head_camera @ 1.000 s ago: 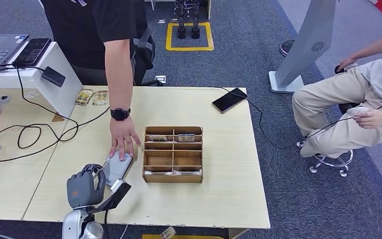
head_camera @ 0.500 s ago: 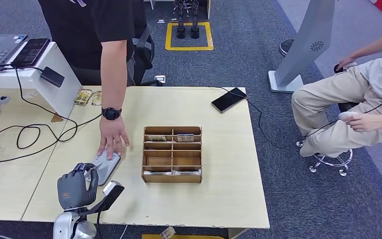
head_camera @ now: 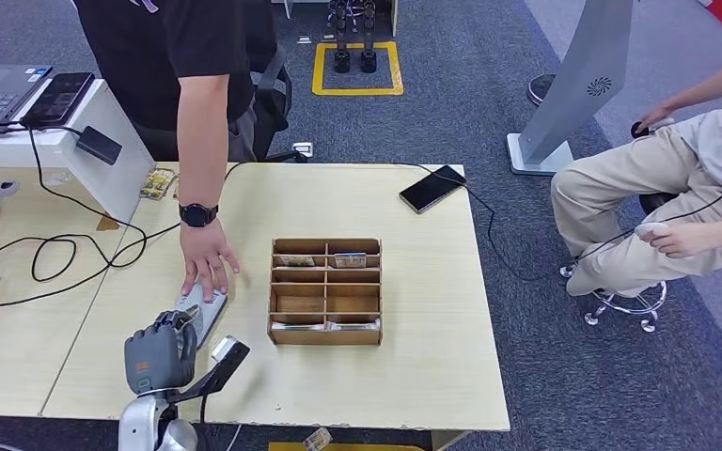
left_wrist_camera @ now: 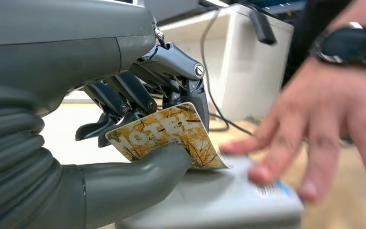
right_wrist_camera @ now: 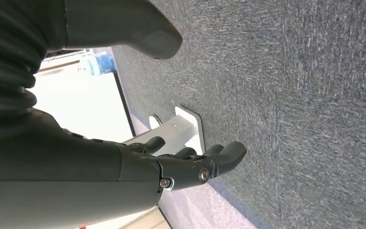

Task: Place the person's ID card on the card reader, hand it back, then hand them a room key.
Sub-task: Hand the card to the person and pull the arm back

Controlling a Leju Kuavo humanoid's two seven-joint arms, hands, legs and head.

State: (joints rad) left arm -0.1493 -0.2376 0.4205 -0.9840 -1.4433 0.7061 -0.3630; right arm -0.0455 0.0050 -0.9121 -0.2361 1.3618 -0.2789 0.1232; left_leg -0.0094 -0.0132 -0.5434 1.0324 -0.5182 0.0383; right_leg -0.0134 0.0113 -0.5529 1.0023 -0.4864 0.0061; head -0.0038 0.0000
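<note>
Left hand holds a hotel card at the card reader, with the person's hand resting on it.

The tan table (head_camera: 414, 366) carries a wooden compartment box (head_camera: 326, 291); just beside it lies the grey card reader (head_camera: 202, 315), its long axis running away from the robot toward the person. The person's hand (head_camera: 207, 265) rests on the reader's far end. The left hand (head_camera: 158, 355) sits at the near end, pinching the hotel-printed card (left_wrist_camera: 169, 135) between thumb and fingers above the reader's top, so the card must travel forward to reach the person. The right hand (right_wrist_camera: 190, 164) hangs over carpet with fingers loosely apart, holding nothing.
</note>
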